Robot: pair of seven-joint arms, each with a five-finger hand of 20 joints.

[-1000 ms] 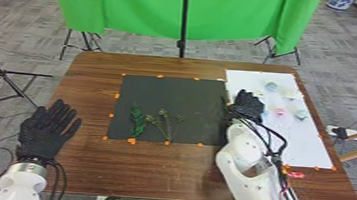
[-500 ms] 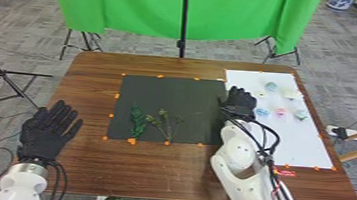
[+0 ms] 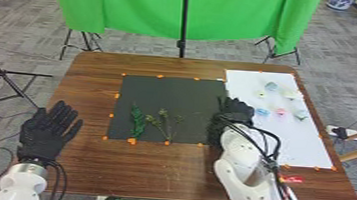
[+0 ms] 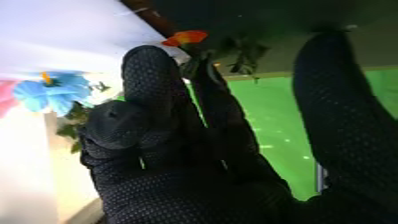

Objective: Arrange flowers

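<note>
Left hand (image 3: 45, 134) is narrow, fingers straight and apart, by the table's (image 3: 95, 170) left edge toward the near corner. Dark green sprig (image 3: 137, 121) lies near the black sheet's (image 3: 171, 90) near-left corner, thin sprigs (image 3: 165, 125) just beside it, nearer the middle of the near edge. Right hand (image 3: 237, 111) is at the black sheet's right edge, where the white sheet (image 3: 305, 151) starts; can't tell whether it's wide, narrow or gripping. Right wrist view has some greenery (image 4: 246, 54) near it, can't tell if held. Flowers are on the white sheet: pale yellow (image 3: 261, 94) and light blue (image 3: 271, 86) toward the far edge, blue (image 3: 262, 112) and pink (image 3: 280, 112) between left and right edges, white (image 3: 293, 95) and pale bluish (image 3: 301, 115) near the right edge.
</note>
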